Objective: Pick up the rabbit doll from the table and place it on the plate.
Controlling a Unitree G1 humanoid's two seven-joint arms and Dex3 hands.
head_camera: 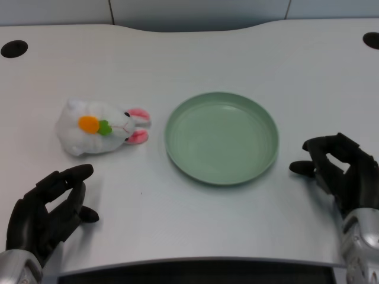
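A white rabbit doll [98,127] with pink ears and an orange carrot on its front lies on its back at the table's left, ears pointing right toward the plate. The green plate [221,137] sits at the centre with nothing on it. My left hand [48,213] hovers at the lower left, below the doll and apart from it, fingers spread and holding nothing. My right hand [340,173] rests at the lower right, to the right of the plate.
The white table [189,65] has a dark round hole at its far left corner [13,48] and another at the far right [371,39]. The table's near edge runs along the bottom of the picture.
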